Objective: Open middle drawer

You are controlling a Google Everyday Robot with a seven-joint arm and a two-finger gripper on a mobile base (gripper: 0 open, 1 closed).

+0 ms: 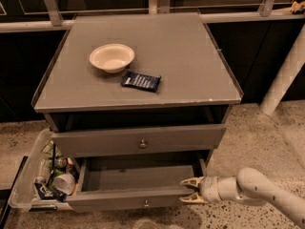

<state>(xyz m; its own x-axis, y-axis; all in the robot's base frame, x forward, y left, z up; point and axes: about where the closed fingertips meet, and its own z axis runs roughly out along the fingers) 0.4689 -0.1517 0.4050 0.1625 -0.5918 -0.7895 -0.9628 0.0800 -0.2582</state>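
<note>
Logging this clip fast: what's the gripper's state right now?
Gripper: closing on the right front corner of the grey flat-fronted middle drawer, which stands pulled out.

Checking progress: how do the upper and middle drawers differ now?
The middle drawer is pulled out, grey inside showing; the upper drawer sits further in. The upper drawer's front is taller than the middle drawer's. The end effector, fingers closing, is at the middle drawer's right front corner, away from the upper drawer. Both grey, round centre knob.
</note>
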